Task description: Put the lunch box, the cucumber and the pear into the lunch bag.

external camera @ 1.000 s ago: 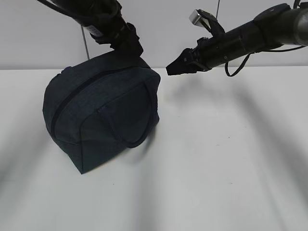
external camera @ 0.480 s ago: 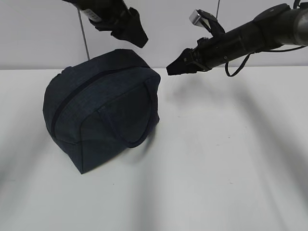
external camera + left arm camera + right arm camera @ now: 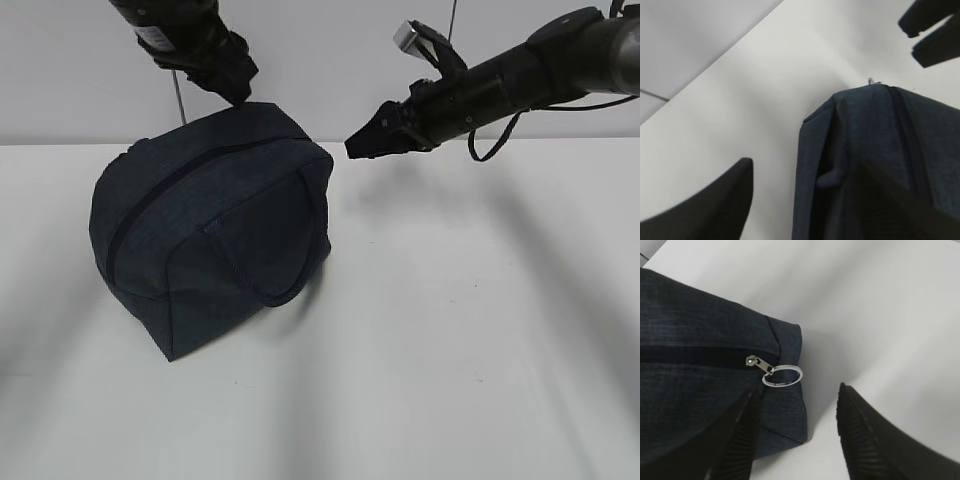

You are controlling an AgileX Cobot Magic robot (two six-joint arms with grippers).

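**Desk:** What's nearest the exterior camera?

**Operator:** Bare white table in front; on its left half I have the lunch bag, a dark navy fabric box, standing with a corner toward me; one looped handle hangs down its near face, and the dark zipper arcs across the left side, closed along all I can see.

**Desk:** The lunch box, cucumber, pear?

**Operator:** I can't see any of them in my three views; whether they are inside the bag I cannot tell.

**Desk:** Your left arm?

**Operator:** Behind the bag, the left gripper hangs just above the bag's top rear edge; I see no contact; in its wrist view the fingers are spread, one over the table and the other over the bag's fabric, and nothing lies between them.

**Desk:** And the right?

**Operator:** The right gripper sits in the air just right of the bag's upper right corner, pointing toward it, apart from it; its jaws are parted and empty; in its wrist view the metal ring pull lies at the zipper's end, near the bag's corner, in the gap ahead of the two ribbed fingers; neither touches it.
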